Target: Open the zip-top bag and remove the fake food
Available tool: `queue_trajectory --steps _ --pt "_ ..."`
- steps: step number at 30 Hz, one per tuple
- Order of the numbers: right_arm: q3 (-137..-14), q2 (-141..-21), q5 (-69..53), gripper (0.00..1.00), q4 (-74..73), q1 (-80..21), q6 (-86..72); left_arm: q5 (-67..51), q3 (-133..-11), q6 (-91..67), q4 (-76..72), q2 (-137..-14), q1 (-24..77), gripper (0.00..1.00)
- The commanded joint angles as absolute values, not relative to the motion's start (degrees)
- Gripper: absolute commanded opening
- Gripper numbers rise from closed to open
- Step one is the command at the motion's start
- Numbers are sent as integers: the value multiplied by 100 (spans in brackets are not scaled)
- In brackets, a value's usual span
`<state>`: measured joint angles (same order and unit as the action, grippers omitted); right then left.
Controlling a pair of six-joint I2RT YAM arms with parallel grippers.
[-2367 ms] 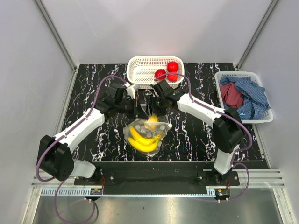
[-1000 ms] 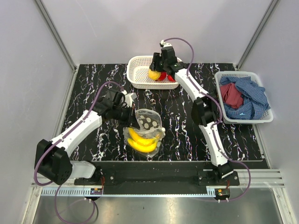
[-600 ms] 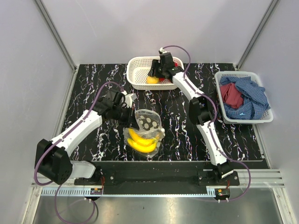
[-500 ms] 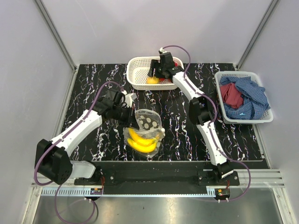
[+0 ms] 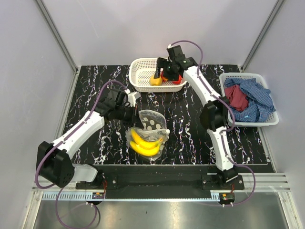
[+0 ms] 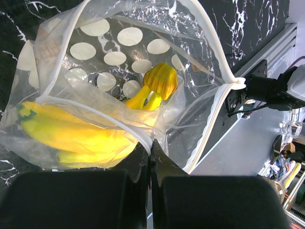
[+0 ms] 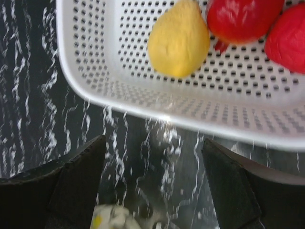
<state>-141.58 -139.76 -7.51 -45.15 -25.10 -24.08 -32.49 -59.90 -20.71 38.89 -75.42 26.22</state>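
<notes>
Clear white-dotted zip-top bag (image 6: 114,57), yellow bananas (image 6: 71,134), red fruits (image 7: 238,19), white perforated basket (image 7: 119,102)

This looks like a robotics lab test cell: a black marble-patterned tabletop (image 5: 90,90) is boxed in by plain pale panel walls (image 5: 28,71) on aluminium posts (image 5: 57,36), with two white arms (image 5: 88,125) bolted to a metal rail (image 5: 157,194) at its near edge and trailing purple cables (image 5: 100,98).

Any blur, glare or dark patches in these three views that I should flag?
Right wrist: white mesh basket and yellow fruit look soft, smeared; left wrist: sharp, glare streaks on the zip-top bag, left claw nearly black; top external: crisp, evenly lit.
</notes>
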Motion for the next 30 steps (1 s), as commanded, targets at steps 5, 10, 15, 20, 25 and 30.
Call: queue_trajectory --steps 5,10,15,20,25,30 --pt "-12336 -11500 -1274 88 -5792 -3005 -2005 -3550 -6275 -2100 3200 -7760 2593 0" --pt "-10456 -10295 -2283 72 -5319 -3418 -2205 -3700 -6293 -2320 2936 -7875 2593 0" --pt "-9326 -9896 -3067 53 -4623 -3778 -2268 -3727 -6363 -2408 2857 -7928 2593 0" --pt "-9237 -10230 -3060 51 -4754 -3964 -1653 -3849 -6530 -2505 2848 -7910 2602 0" --pt "-9325 -10563 -2997 50 -4825 -3929 -1424 -3955 -6636 -2522 2856 -7743 2645 0" --pt "-9159 -10714 -3427 49 -4781 -3867 -1205 -3885 -6767 -2593 2865 -7726 2637 0"
